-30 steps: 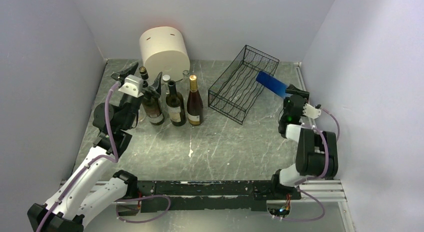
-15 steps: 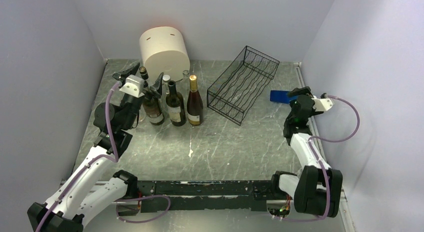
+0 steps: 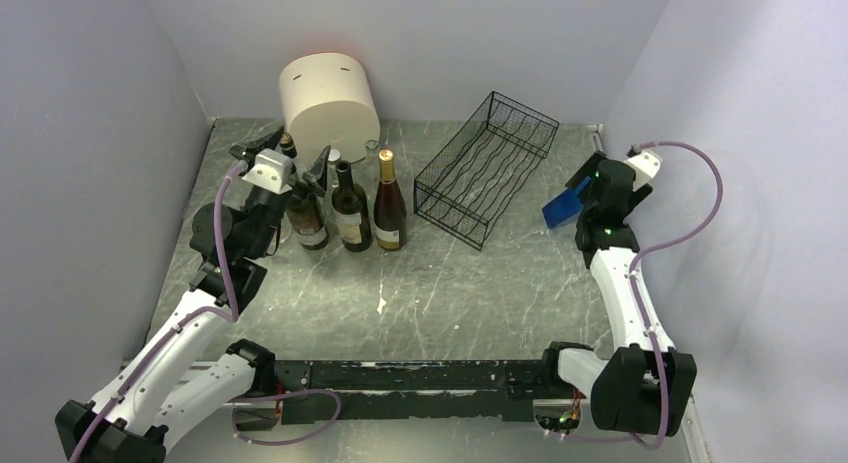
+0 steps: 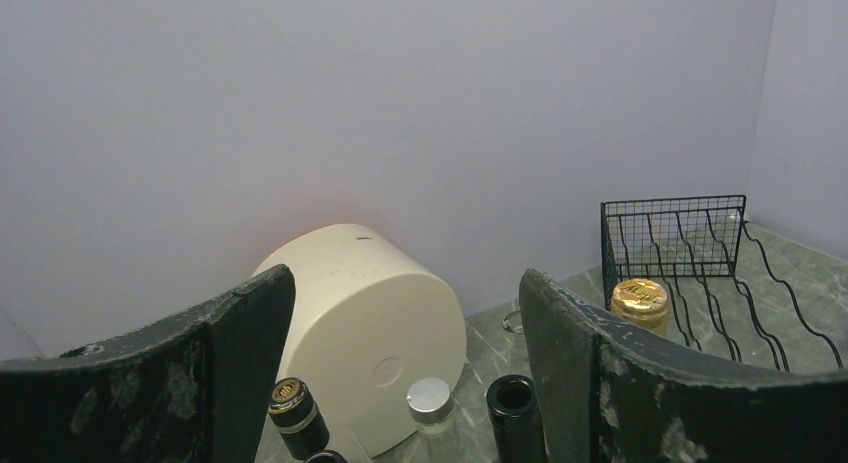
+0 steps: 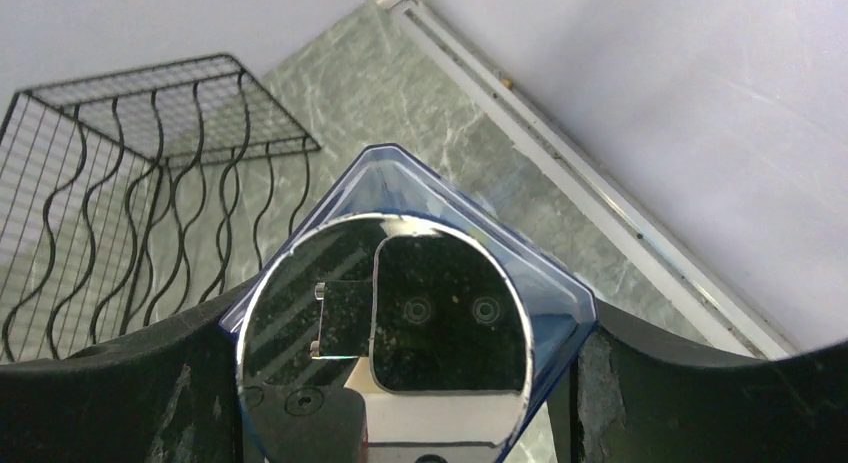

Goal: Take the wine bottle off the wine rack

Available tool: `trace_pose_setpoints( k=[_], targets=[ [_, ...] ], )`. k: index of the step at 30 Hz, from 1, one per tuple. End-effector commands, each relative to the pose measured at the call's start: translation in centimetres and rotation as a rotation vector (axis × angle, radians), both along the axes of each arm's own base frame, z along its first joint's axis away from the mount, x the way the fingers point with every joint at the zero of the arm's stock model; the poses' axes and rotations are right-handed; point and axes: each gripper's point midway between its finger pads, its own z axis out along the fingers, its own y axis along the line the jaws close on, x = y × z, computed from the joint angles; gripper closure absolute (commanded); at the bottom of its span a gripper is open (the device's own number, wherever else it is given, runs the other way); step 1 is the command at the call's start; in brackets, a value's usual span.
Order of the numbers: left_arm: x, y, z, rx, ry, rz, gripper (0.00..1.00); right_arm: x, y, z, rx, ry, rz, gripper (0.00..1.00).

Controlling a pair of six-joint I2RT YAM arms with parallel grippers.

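The black wire-mesh wine rack (image 3: pixel 487 166) lies empty at the back of the table; it also shows in the left wrist view (image 4: pixel 700 273) and the right wrist view (image 5: pixel 130 213). My right gripper (image 3: pixel 583 197) is shut on a blue wine bottle (image 3: pixel 560 209) and holds it in the air to the right of the rack, apart from it. In the right wrist view the bottle (image 5: pixel 440 198) sits between my fingers (image 5: pixel 410 328), its shiny round end towards the camera. My left gripper (image 3: pixel 290 159) is open and empty above the standing bottles (image 4: pixel 400 293).
Several wine bottles stand at the back left, among them a gold-capped one (image 3: pixel 389 205) and a dark one (image 3: pixel 350 215). A cream cylinder (image 3: pixel 328 101) lies behind them. The side walls are close; a metal rail (image 5: pixel 600 213) runs along the right wall.
My right arm has carried the blue bottle from over the rack's right edge out to the right and clear of it. My left gripper has barely moved.
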Motion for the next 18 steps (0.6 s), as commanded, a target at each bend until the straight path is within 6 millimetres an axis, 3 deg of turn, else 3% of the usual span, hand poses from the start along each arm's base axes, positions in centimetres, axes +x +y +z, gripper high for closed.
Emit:
trace_pose_setpoints(
  k=[1, 14, 18],
  targets=[
    [-0.6, -0.2, 1.2, -0.018, -0.036, -0.021, 0.13, 0.6, 2.5, 4.9, -0.063, -0.018, 0.067, 1.0],
    [-1.0, 0.4, 1.6, -0.025, -0.052, 0.002, 0.14, -4.6, 14.1, 2.6, -0.064, 0.234, 0.304, 1.0],
    [-0.8, 0.4, 1.4, -0.021, -0.047, 0.01, 0.14, -6.2, 15.8, 1.9, -0.065, 0.29, 0.366, 1.0]
  ],
)
